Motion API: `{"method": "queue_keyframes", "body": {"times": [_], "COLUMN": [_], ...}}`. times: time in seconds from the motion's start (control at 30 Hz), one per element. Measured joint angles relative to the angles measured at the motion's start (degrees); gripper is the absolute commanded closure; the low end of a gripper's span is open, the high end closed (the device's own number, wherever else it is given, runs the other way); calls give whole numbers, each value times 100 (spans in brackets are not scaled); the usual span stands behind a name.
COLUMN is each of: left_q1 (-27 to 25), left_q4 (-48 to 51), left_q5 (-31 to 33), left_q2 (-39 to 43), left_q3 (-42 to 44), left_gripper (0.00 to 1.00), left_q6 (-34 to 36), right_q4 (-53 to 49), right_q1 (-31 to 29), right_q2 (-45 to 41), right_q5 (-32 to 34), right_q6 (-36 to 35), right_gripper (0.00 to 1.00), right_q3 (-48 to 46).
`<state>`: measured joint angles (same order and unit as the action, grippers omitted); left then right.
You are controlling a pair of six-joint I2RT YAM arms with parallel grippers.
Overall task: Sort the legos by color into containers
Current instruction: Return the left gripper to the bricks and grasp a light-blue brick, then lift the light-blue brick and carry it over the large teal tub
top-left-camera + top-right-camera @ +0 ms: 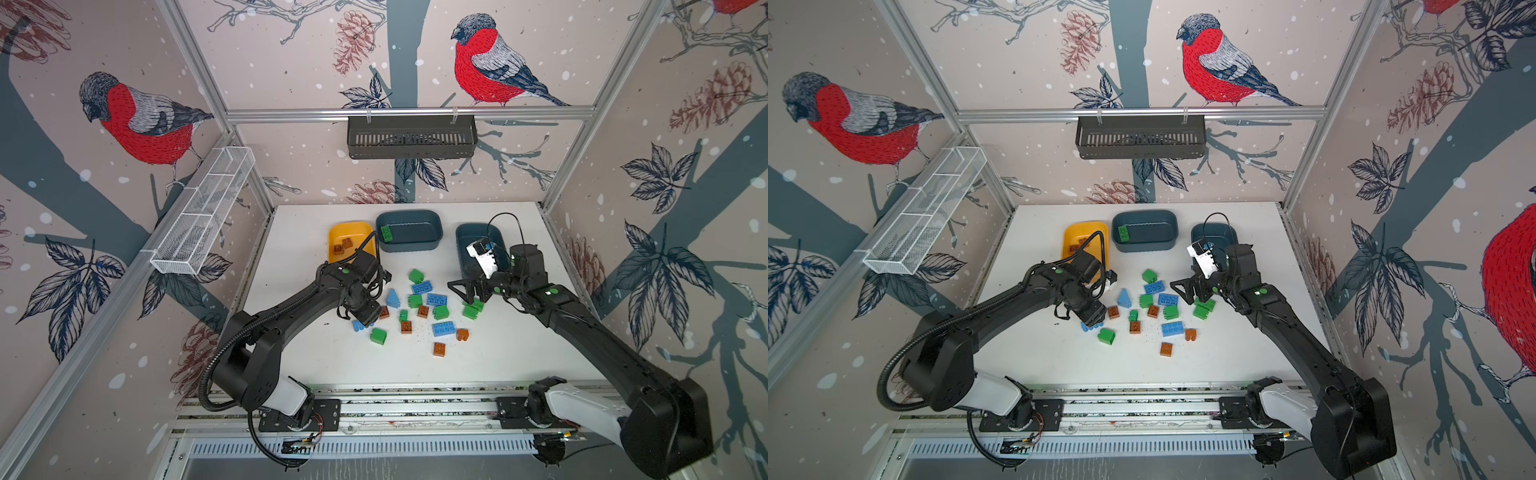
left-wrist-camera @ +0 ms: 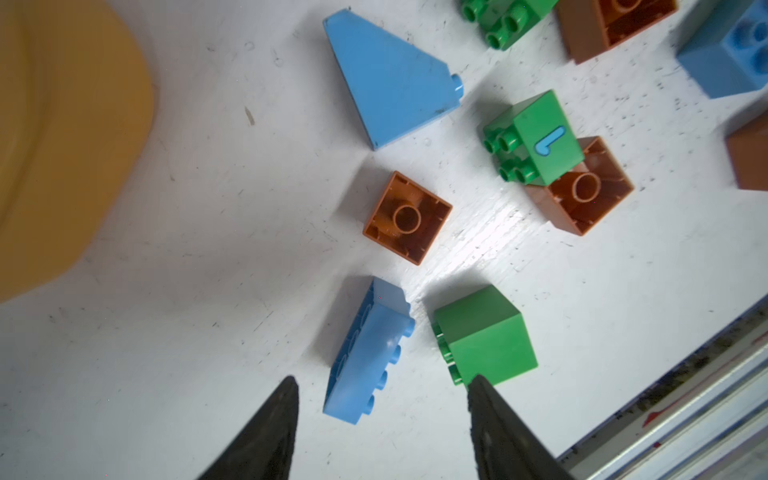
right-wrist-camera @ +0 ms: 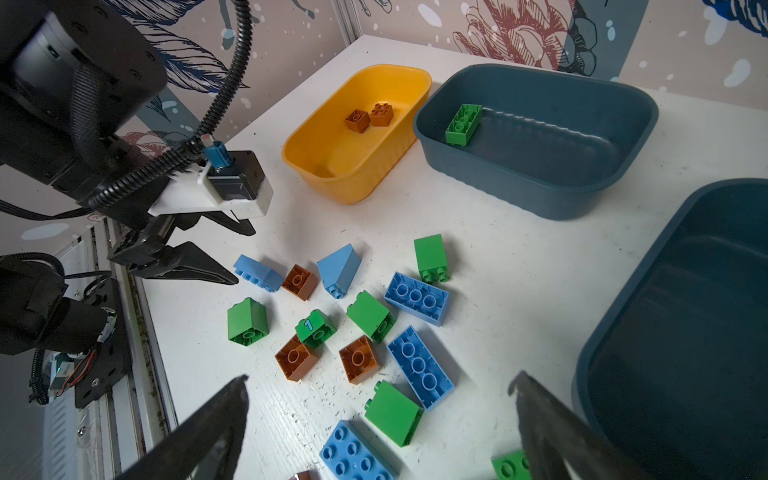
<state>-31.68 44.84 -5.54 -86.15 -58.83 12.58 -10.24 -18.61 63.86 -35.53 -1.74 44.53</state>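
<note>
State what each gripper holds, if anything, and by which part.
Nothing is held. The left gripper, open, hovers above a light blue brick lying on the table without touching it. The right gripper hangs wide open and empty.

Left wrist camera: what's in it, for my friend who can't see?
Two fingers stand apart over a white table, a light blue brick lying just ahead of their gap. Nearby are a green brick, a brown brick, a blue sloped brick and a yellow tub.
</note>
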Motion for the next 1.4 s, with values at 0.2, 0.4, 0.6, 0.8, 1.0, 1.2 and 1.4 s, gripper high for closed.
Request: {"method": "queue_keyframes", "body": {"times": [0.2, 0.4, 0.6, 0.8, 1.0, 1.2, 1.4], "left_q1": [-50, -63, -79, -101, -118, -114, -114], "left_q4": [-210, -422, -568, -706, -702, -638, -273], "left_q5": [223, 437, 649, 721, 708, 719, 551], "left_q2": [-284, -326, -498, -752, -844, -769, -601], "left_q3": [190, 535, 640, 586, 529, 348, -570], "left_gripper": [38, 42, 53, 61, 81, 83, 83], "left_q6": [240, 378, 396, 391, 389, 367, 216], "right_q4": [-44, -44, -37, -37, -35, -39, -35], "right_q1": [0, 7, 22, 22, 33, 70, 87], "right_q2": [-26, -35, 9, 81, 83, 105, 160], "right_q5": [2, 2, 0, -2, -4, -20, -44], "right_q6": [-2, -15, -13, -15, -15, -17, -20], "right_gripper": [1, 1, 0, 1, 0, 1, 1], "right_q3": [-9, -68, -85, -85, -85, -76, 31]}}
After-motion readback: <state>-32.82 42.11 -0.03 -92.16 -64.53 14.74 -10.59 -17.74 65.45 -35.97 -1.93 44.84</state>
